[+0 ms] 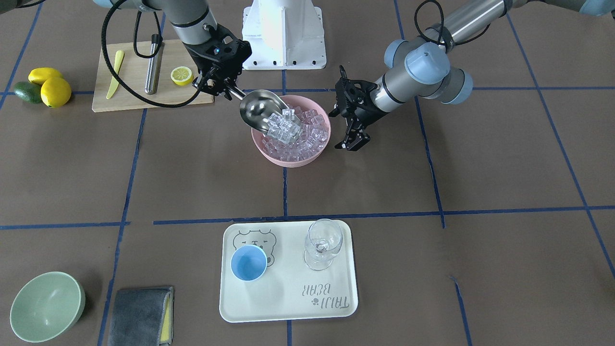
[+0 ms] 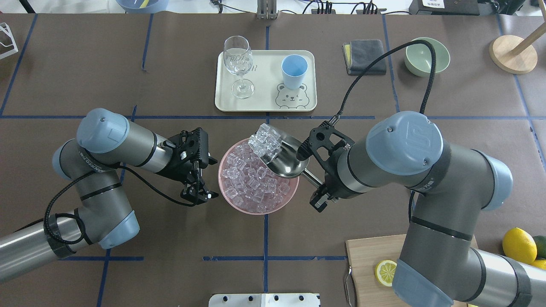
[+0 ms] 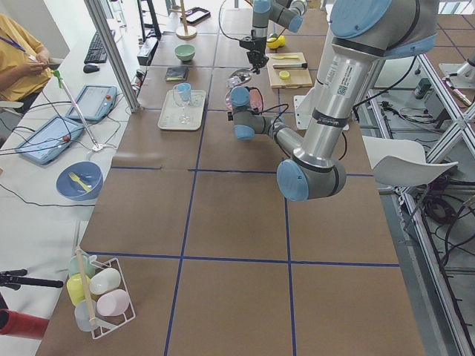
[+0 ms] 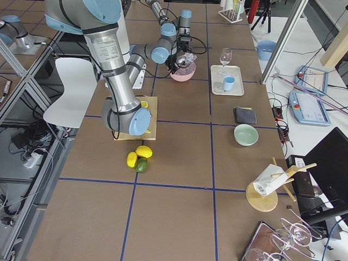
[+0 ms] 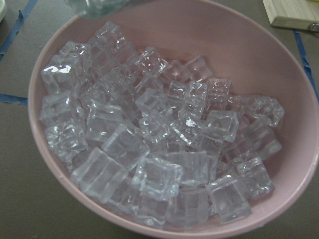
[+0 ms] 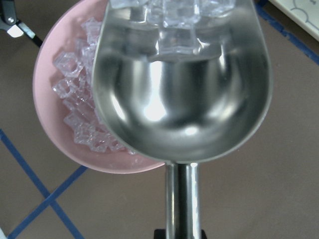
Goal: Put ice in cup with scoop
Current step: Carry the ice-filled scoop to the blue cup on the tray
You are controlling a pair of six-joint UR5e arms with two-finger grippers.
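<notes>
My right gripper is shut on the thin handle of the steel scoop. The scoop is tilted over the pink bowl, with several cubes of ice at its front lip. More ice fills the bowl. The light-blue cup stands empty on the cream tray. My left gripper is open and empty beside the bowl.
A clear stemmed glass stands on the tray beside the cup. A cutting board holds a lemon half, a steel cylinder and a yellow knife. Lemons, a green bowl and a grey cloth lie farther off.
</notes>
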